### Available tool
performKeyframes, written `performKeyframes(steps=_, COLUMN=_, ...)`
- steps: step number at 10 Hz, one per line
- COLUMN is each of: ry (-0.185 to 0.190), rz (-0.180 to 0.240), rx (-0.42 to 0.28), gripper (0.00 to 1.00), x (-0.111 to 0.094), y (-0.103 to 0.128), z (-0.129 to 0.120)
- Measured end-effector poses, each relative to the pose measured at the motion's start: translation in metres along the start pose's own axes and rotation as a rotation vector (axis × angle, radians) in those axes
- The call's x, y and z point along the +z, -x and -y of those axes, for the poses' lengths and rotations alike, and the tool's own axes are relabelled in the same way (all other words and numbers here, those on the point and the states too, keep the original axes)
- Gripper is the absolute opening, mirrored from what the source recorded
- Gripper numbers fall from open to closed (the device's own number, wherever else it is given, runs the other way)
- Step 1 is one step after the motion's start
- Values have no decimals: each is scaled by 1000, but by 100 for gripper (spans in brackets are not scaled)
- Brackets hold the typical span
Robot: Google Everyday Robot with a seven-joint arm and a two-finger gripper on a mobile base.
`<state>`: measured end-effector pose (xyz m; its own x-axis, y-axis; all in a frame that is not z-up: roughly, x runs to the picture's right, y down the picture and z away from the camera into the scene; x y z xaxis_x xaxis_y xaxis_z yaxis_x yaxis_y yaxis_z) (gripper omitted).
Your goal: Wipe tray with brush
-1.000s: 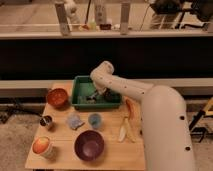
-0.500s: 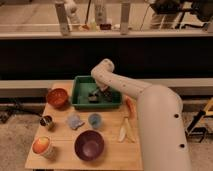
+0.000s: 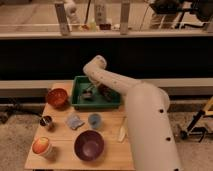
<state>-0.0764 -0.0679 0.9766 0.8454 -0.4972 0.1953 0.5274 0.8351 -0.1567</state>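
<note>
The green tray [image 3: 80, 101] sits at the back of the wooden table. My white arm reaches over it from the right, and the gripper [image 3: 92, 90] is down inside the tray near its middle. A dark object that looks like the brush [image 3: 88, 96] is held in the gripper.
On the wooden table [image 3: 60, 150]: an orange-red bowl [image 3: 57, 97] left of the tray, a small metal cup [image 3: 46, 121], a folded cloth [image 3: 74, 121], a small blue cup [image 3: 94, 119], a purple bowl [image 3: 89, 144], an orange-and-white item [image 3: 42, 146], and a pale yellow utensil [image 3: 122, 133].
The gripper has shifted slightly left within the tray. The other table items have not moved.
</note>
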Motion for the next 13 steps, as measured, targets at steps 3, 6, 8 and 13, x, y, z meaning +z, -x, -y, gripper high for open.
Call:
performKeyframes(steps=3, ry=-13, rz=22, rx=-12, gripper=0, x=-5, y=17, z=12)
performKeyframes(steps=6, ry=-10, rz=56, rx=-33, gripper=0, x=-11, y=35, z=8)
performKeyframes(steps=8, ry=4, rz=73, rx=-41, gripper=0, x=-13, y=45, z=-4)
performKeyframes(steps=13, ry=23, rz=105, rx=-46, gripper=0, x=-17, y=49, z=-24)
